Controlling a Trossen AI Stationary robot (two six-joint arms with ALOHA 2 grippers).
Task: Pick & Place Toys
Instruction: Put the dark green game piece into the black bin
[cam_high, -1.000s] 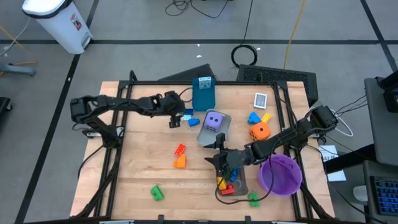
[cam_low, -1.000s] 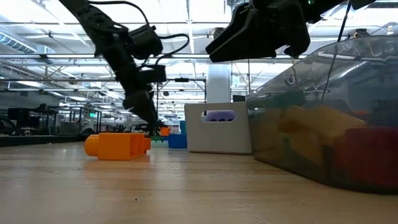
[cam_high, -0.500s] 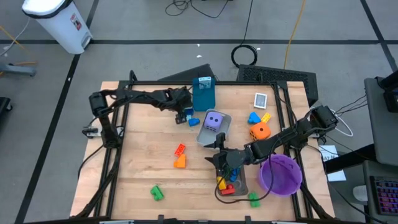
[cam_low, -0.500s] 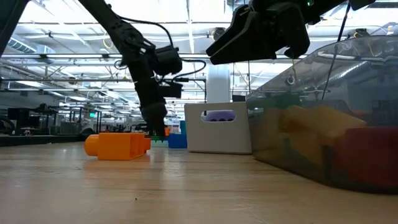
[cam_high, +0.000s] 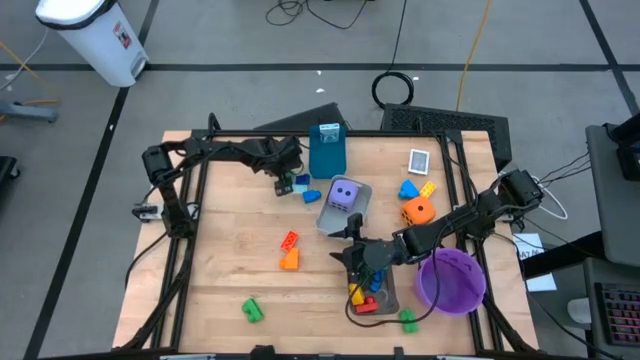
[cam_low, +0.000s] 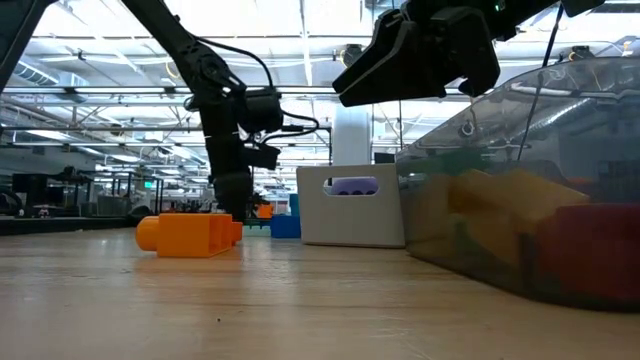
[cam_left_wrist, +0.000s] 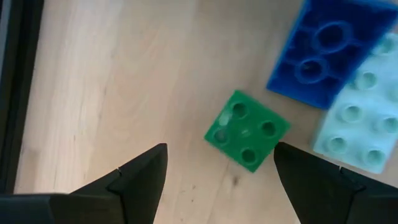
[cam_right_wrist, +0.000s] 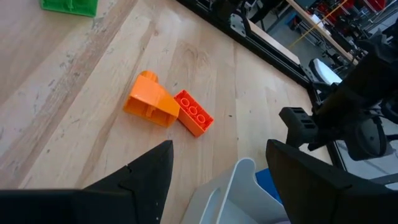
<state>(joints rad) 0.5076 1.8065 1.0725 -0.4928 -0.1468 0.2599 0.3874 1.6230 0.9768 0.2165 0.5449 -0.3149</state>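
Toys lie scattered over the wooden table (cam_high: 230, 250). A small green brick (cam_left_wrist: 247, 129) sits flat on the wood at the far side, just beside a blue brick (cam_left_wrist: 323, 53) and a pale one. The left gripper (cam_left_wrist: 217, 180) hangs right over it, fingers spread apart and empty, not touching it. Nearer the middle an orange brick (cam_right_wrist: 151, 103) touches a red brick (cam_right_wrist: 193, 112). The right gripper (cam_right_wrist: 217, 168) hovers above the near grey tray (cam_high: 388, 296), also released, holding nothing. The purple die (cam_high: 344, 193) sits in the other tray.
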